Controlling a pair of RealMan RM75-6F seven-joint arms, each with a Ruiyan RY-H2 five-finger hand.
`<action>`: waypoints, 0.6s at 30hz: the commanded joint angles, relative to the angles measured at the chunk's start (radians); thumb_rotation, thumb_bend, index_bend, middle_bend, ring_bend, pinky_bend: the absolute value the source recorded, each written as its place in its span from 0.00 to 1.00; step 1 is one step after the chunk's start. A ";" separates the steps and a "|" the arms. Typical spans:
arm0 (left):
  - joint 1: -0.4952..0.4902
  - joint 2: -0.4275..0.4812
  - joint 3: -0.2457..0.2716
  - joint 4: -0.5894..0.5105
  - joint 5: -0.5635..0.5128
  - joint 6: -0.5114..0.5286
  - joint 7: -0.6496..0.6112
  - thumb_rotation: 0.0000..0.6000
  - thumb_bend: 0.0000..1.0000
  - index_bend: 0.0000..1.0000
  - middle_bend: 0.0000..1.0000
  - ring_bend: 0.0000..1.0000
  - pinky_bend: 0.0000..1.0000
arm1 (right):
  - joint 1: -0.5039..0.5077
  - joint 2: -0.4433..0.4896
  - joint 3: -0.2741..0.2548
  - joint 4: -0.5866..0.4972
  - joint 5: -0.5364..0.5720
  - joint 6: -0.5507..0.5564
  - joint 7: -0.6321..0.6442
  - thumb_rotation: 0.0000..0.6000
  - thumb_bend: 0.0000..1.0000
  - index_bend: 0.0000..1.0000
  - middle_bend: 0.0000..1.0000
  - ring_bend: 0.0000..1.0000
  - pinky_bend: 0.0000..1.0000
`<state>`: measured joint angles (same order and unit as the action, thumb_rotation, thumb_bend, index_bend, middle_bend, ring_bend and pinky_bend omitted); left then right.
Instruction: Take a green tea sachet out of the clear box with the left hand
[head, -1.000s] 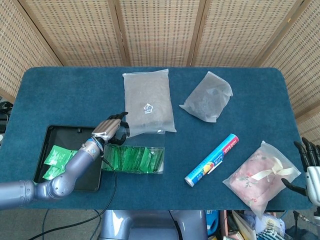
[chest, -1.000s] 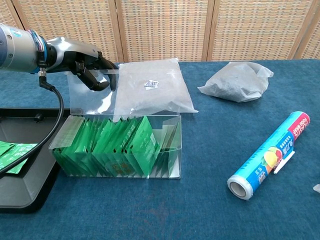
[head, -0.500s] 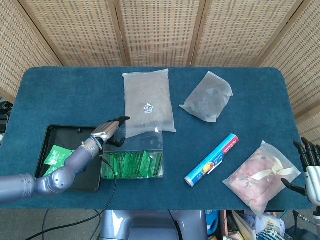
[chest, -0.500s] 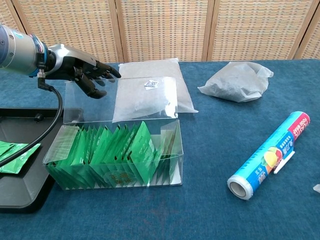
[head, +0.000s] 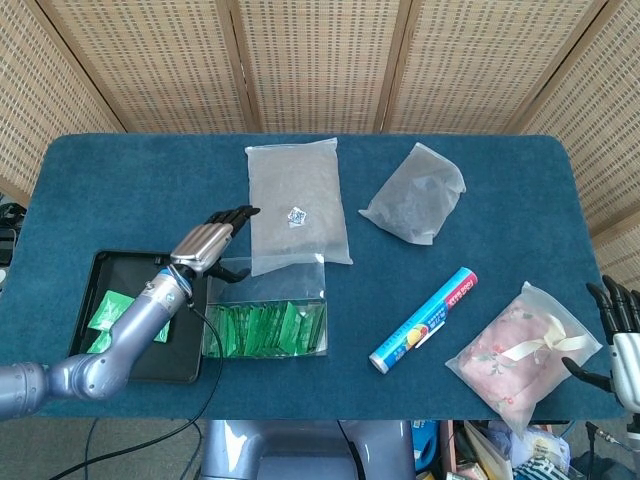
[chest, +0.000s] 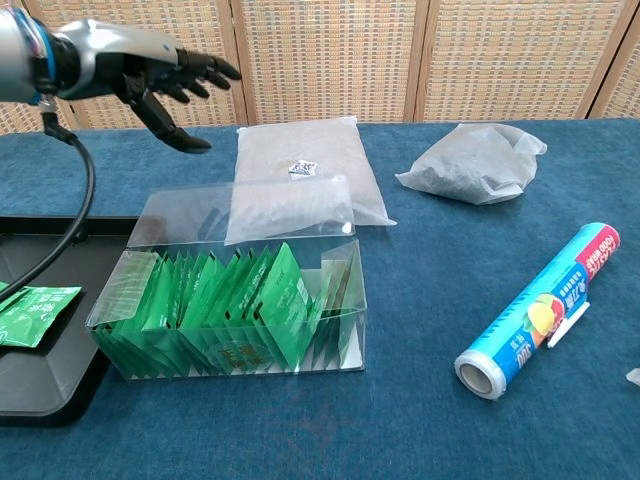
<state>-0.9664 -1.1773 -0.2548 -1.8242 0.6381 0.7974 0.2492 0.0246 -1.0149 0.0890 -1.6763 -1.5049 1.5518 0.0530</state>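
The clear box stands at the table's front left, packed with several green tea sachets, and its lid lies open behind it. My left hand hovers above and behind the box's left end, fingers spread, holding nothing. At the far right edge of the head view my right hand shows only partly, fingers apart and empty.
A black tray left of the box holds green sachets. Behind the box lie a large clear bag and a crumpled bag. A plastic wrap roll and a pink pouch lie to the right.
My left hand let go of the lid and rose up and back from the box, its fingers spreading. The lid fell back open and the box settled flat.
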 joint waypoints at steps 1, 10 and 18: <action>0.078 0.062 0.039 -0.077 0.214 0.012 -0.037 1.00 0.33 0.21 0.00 0.00 0.00 | 0.000 0.000 -0.001 -0.002 -0.002 0.001 -0.001 1.00 0.00 0.00 0.00 0.00 0.00; 0.153 0.052 0.122 -0.055 0.565 0.035 -0.083 1.00 0.34 0.40 0.00 0.00 0.00 | 0.000 -0.001 0.000 -0.004 0.001 0.001 -0.008 1.00 0.00 0.00 0.00 0.00 0.00; 0.171 0.008 0.204 -0.029 0.674 0.052 0.030 1.00 0.34 0.45 0.00 0.00 0.00 | 0.002 -0.003 0.002 -0.003 0.010 -0.006 -0.009 1.00 0.00 0.00 0.00 0.00 0.00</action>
<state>-0.8052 -1.1517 -0.0703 -1.8640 1.2943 0.8426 0.2573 0.0269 -1.0175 0.0914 -1.6791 -1.4946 1.5459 0.0442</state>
